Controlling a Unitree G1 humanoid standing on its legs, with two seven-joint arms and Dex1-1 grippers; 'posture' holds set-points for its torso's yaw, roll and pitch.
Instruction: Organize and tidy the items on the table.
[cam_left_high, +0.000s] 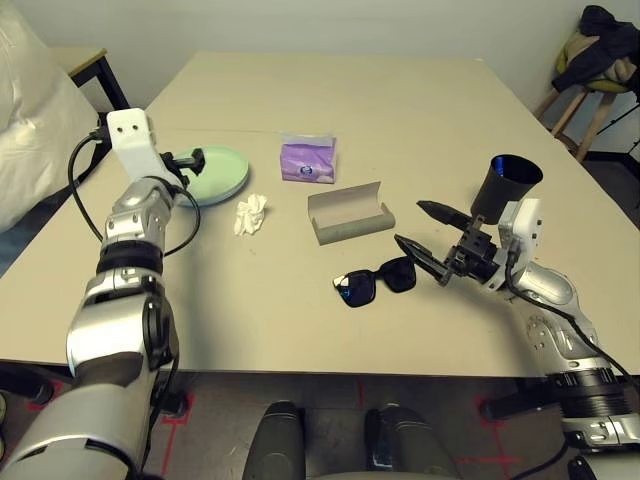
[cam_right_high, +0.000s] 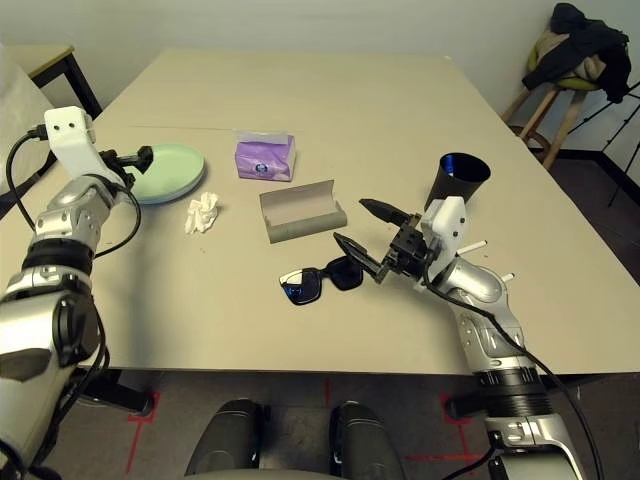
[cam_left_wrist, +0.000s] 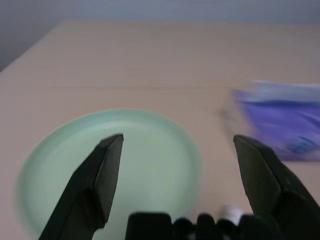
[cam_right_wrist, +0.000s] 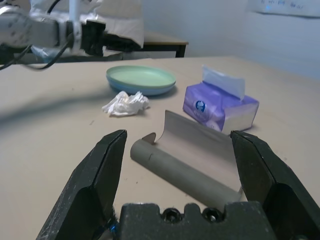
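A pale-green plate (cam_left_high: 222, 172) lies at the table's (cam_left_high: 330, 90) left, stacked on a light-blue plate (cam_right_wrist: 145, 90). My left gripper (cam_left_high: 190, 159) hovers open at the green plate's near-left rim, holding nothing. A crumpled white tissue (cam_left_high: 251, 213) lies in front of the plates, and a purple tissue pack (cam_left_high: 307, 160) to their right. The grey glasses case (cam_left_high: 350, 213) lies open at the centre. Black sunglasses (cam_left_high: 375, 283) rest near the front edge. My right gripper (cam_left_high: 410, 222) stands open and empty just right of the sunglasses, pointing towards the case. A black cup (cam_left_high: 510, 187) stands behind that arm.
A stool (cam_left_high: 590, 105) piled with clothes stands off the table's far right. A small black-legged desk (cam_left_high: 92, 64) and a white bag (cam_left_high: 30, 120) are at the far left. Two small white pens (cam_right_high: 478, 244) lie by my right forearm.
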